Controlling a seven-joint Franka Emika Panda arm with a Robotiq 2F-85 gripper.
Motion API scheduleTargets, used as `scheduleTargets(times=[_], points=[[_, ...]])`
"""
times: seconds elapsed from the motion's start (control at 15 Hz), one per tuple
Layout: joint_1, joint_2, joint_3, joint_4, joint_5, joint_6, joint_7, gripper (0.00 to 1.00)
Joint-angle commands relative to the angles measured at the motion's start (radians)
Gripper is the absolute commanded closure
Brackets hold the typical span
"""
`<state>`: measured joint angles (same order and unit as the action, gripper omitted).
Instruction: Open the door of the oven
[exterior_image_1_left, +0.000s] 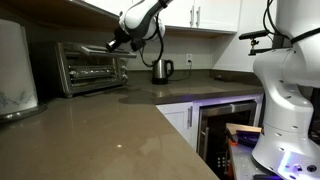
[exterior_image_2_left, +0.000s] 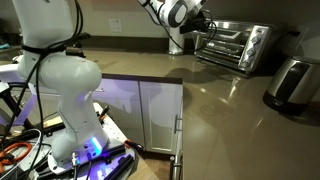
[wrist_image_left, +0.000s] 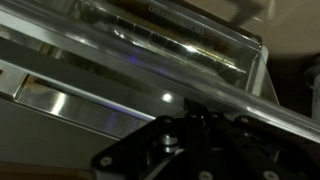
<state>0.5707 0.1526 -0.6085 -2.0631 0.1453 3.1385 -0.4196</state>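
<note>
The oven (exterior_image_1_left: 88, 66) is a small steel toaster oven on the counter against the back wall; it also shows in an exterior view (exterior_image_2_left: 236, 46). Its glass door (exterior_image_1_left: 82, 70) is partly open, tilted outward at the top. My gripper (exterior_image_1_left: 113, 44) is at the door's top edge, on the side nearest the arm (exterior_image_2_left: 196, 32). In the wrist view the bar handle (wrist_image_left: 120, 72) runs slantwise across the picture, very close. My gripper (wrist_image_left: 196, 108) has its dark fingers drawn together at the bar, and their tips are hidden by it.
A steel kettle (exterior_image_1_left: 162, 70) stands on the counter beside the oven. A built-in dark-glass appliance (exterior_image_1_left: 226, 124) sits under the counter. A white paper towel roll stands near the oven. The robot's white base (exterior_image_2_left: 72, 149) is beside the counter.
</note>
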Motion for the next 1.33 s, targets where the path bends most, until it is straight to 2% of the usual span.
scheduleTargets(times=[0.0, 0.4, 1.07, 1.27], points=[[0.023, -0.042, -0.020, -0.030, -0.011, -0.060, 0.033, 1.00], [0.028, -0.055, -0.030, -0.033, -0.021, -0.121, 0.061, 1.00], [0.037, -0.074, -0.056, -0.045, -0.079, -0.156, 0.119, 1.00], [0.038, -0.078, -0.053, -0.057, -0.066, -0.163, 0.128, 1.00]])
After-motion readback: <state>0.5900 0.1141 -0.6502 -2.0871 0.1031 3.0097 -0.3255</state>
